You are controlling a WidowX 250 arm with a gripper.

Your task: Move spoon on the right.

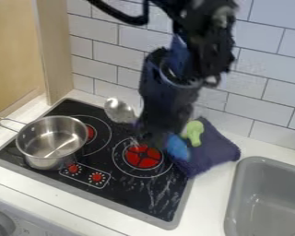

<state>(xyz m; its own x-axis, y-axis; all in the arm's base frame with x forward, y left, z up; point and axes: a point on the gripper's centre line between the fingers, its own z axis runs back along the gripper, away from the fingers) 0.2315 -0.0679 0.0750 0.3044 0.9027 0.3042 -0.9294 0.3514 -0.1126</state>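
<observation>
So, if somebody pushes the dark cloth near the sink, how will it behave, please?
The dark cloth has soft, uneven edges, so it would probably bunch up instead of sliding like a stiff piece. The green thing lies on it and may be dragged along or tip off. It looks like plain fabric, so I would guess it is light for its size.

Spoon hdl. point(132, 121) partly behind hand point(155, 139)

The arm point(208, 39) is black — curved black cables point(138, 20), dark-blue patches point(179, 48).
</observation>
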